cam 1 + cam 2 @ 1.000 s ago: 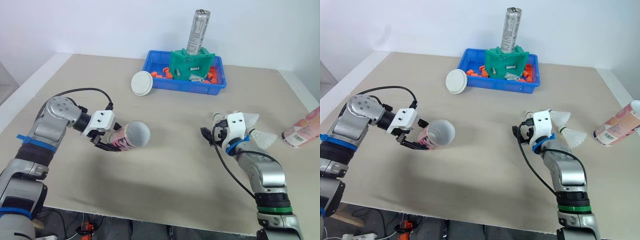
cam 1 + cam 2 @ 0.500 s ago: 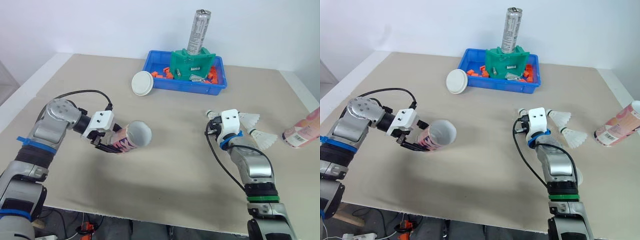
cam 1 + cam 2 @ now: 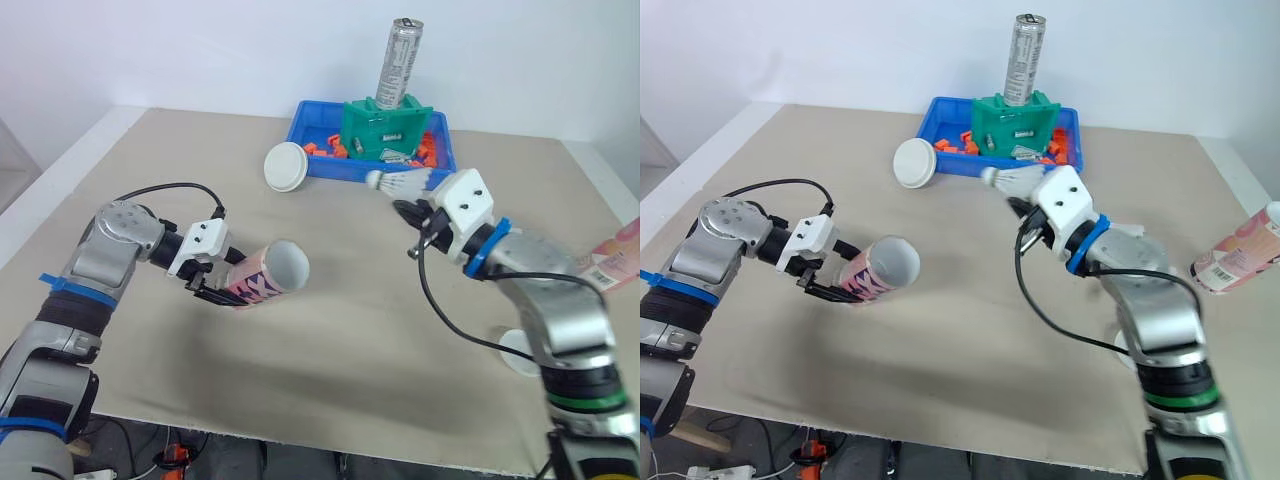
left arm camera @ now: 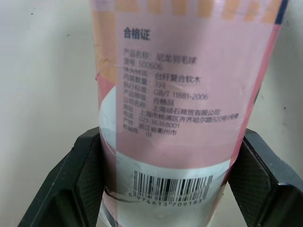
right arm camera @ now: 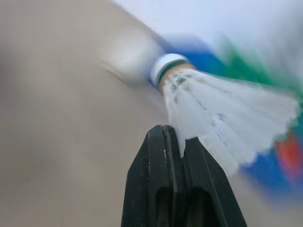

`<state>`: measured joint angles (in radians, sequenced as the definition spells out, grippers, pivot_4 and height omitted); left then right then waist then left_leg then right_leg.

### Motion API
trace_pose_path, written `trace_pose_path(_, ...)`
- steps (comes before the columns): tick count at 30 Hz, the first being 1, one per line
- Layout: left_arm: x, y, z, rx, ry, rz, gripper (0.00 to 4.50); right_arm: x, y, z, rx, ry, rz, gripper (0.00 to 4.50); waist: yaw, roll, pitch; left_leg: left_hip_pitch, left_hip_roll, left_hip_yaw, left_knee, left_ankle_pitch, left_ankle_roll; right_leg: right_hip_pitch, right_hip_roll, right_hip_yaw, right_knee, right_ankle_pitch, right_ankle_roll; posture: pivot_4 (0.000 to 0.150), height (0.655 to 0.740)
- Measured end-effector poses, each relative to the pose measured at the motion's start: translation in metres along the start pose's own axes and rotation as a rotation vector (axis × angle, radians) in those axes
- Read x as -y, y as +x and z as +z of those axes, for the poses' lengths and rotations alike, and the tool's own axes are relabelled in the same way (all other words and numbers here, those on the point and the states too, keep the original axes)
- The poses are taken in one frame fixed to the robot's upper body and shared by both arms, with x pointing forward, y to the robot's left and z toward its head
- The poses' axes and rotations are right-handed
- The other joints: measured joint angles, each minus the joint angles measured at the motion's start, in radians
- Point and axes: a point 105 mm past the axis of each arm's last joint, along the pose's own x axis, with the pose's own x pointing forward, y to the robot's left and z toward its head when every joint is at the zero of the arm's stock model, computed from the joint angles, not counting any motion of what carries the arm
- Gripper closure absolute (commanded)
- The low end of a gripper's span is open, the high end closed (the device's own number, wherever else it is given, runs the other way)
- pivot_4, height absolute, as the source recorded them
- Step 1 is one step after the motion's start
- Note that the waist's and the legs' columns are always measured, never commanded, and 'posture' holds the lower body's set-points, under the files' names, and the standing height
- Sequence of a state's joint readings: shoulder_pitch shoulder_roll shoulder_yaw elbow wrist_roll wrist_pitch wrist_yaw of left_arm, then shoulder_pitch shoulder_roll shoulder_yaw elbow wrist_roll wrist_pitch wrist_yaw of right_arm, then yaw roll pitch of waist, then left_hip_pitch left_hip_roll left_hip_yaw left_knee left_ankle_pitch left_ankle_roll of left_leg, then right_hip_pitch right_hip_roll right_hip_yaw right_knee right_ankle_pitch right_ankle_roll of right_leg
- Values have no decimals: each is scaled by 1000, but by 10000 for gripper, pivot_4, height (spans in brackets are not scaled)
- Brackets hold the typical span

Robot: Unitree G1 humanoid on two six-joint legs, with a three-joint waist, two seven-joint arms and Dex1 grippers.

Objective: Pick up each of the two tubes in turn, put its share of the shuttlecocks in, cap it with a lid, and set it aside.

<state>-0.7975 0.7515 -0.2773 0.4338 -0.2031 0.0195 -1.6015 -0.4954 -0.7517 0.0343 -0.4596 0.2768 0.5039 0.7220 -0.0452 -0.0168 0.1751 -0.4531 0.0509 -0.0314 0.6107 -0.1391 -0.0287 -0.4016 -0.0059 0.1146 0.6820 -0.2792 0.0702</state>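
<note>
One feathered shuttlecock [image 3: 400,182] pinched, one glossy cylindrical tube [image 3: 258,285] clamped.

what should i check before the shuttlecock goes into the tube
1. Tube gripped by left claw: ok, clamped on both sides near the barcode end.
2. Tube mouth uncapped and turned toward the right arm: ok.
3. Shuttlecock held in right claw: ok, pinched by the feathers.
4. Cork end leading: ok, it points to the robot's left.
5. Shuttlecock lined up with the mouth: not ok, it is off to the side, toward the blue bin.
6. Shuttlecocks already inside the tube: cannot tell.
</note>
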Motion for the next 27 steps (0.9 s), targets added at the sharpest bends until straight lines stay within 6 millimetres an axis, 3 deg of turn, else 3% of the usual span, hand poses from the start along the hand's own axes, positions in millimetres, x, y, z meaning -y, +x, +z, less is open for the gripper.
trace_pose_path(2,-1,1,-1,21,-25,4,11037,-16,0,11,9,-55,138,44686,0,-1,0,0,0,0,0,0,0,0,0,-1,0,1,0,1500,7400)
trace_pose_path(9,-2,6,1,67,-69,-7,11037,-25,5,35,52,-179,314,44686,0,-1,0,-1,1,1,5,0,0,0,-1,-1,0,2,-2,1500,7400)
trace_pose_path(11,-2,6,1,70,-74,-7,11037,-29,7,36,54,-209,348,44686,0,-1,0,-2,1,1,5,0,0,-1,-1,-1,0,2,-1,1500,7400)
trace_pose_path(17,-1,5,2,71,-81,-8,11037,-20,-4,13,-50,-231,378,44686,0,-1,0,-4,0,1,5,0,0,-3,-1,-1,0,2,0,1500,7400)
trace_pose_path(27,-1,7,3,79,-80,-15,11037,-43,8,37,55,-277,504,44686,-1,-1,0,-4,1,1,6,0,0,-4,0,-1,2,3,-1,1500,7400)
